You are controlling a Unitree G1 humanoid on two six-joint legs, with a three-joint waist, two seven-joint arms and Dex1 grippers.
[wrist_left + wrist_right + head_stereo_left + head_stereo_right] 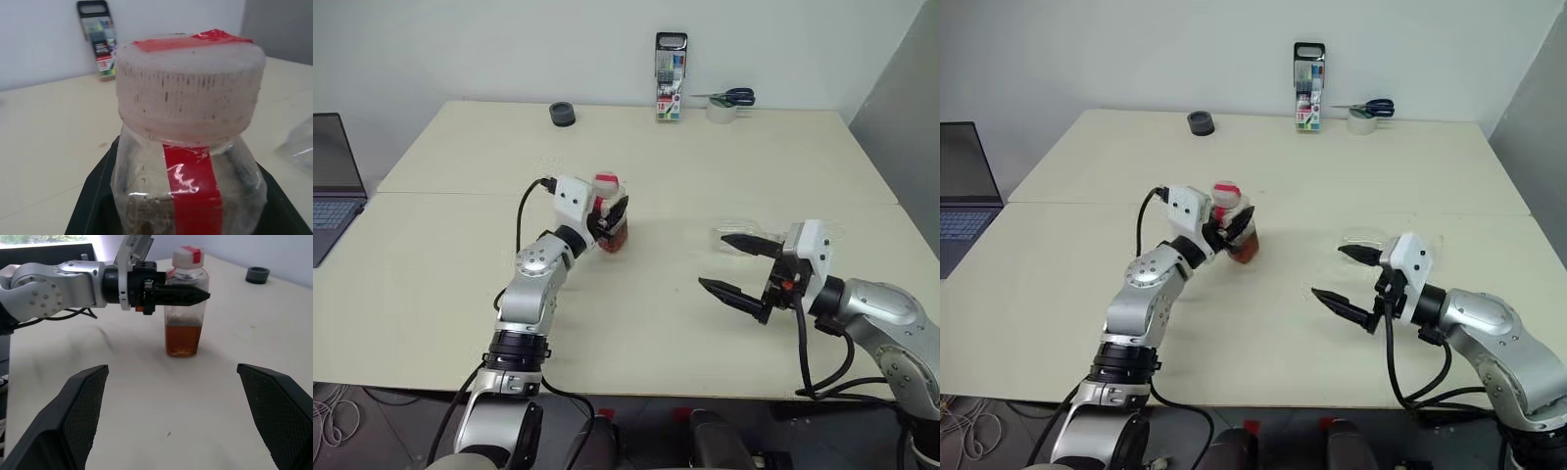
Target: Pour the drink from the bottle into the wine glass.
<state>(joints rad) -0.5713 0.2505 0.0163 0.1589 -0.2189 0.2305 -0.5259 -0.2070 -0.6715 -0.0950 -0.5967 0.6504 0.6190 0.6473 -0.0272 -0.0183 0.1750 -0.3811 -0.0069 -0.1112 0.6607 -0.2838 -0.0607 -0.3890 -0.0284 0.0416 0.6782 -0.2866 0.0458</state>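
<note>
Pale table (pixel 636 333) first: the right gripper (pixel 736 266) hangs nearest, fingers spread wide, holding nothing. Beyond it, mid-table, the left gripper (pixel 188 294) is clamped on the upright bottle (pixel 185 308), drink (pixel 183 339) low inside. Scissors (pixel 732 96) lie at the far edge.

1. No word, brand or number can be read anywhere.
2. The bottle (pixel 188 147) carries a plain red strip running down its side and over the cap (pixel 188 83); no lettering shows on either.
3. The marker pack (pixel 671 78), standing at the far table edge well behind the bottle, has printed coloured patches on its front, but the print is too small to read.
4. The laptop (pixel 333 186), far off the bottle's left, shows no legible keys or logo.
</note>
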